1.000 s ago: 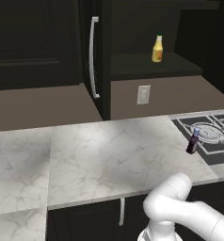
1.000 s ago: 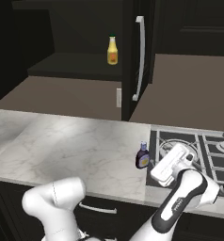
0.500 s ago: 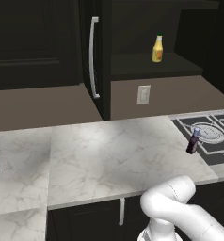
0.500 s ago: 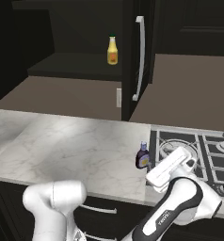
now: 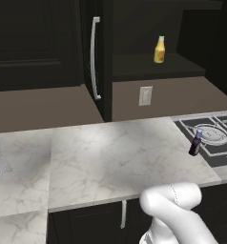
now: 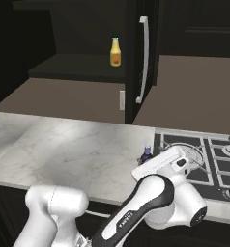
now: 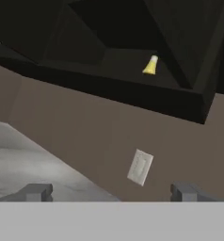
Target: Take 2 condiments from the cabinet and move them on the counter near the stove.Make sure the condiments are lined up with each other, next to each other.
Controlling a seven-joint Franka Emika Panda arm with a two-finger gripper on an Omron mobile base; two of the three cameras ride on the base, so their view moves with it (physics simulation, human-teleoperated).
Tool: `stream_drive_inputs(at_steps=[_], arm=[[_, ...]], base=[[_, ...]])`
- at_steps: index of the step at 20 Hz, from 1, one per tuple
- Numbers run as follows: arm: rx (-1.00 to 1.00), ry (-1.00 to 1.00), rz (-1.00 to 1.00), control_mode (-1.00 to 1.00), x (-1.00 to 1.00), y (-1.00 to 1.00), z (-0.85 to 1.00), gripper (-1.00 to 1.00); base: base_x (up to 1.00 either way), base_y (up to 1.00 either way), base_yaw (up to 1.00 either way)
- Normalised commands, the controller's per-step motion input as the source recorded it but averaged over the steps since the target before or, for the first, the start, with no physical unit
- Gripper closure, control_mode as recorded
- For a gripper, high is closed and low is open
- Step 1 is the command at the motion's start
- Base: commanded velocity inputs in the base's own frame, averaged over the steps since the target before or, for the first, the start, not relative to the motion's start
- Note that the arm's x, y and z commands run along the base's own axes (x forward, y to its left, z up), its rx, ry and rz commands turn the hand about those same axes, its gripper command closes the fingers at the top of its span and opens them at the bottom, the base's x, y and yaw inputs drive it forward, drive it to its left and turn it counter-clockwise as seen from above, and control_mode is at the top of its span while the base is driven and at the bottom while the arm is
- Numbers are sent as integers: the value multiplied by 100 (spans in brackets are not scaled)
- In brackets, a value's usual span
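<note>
The gripper (image 7: pixel 111 192) is seen with jaws spread wide and nothing between them; only the two finger tips (image 7: pixel 36 192) are visible. The yellow bottle (image 5: pixel 159 48) stands upright on the shelf of the open cabinet (image 5: pixel 144 66). The purple bottle (image 5: pixel 195 143) stands on the counter (image 5: pixel 115 152) at the stove's (image 5: pixel 215 138) left edge; in the right base view it (image 6: pixel 146 155) is partly hidden behind the arm.
</note>
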Motion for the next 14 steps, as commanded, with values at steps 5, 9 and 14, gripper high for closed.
stream_drive_inputs(at_steps=[5,9,14], arm=[[-5,17,-19,-100,-7,68,24,-100],[-2,32,-13,-100,0,75,43,-100],[-2,33,-9,-100,0,58,63,-100]], base=[[0,0,0],[0,0,0],[0,0,0]])
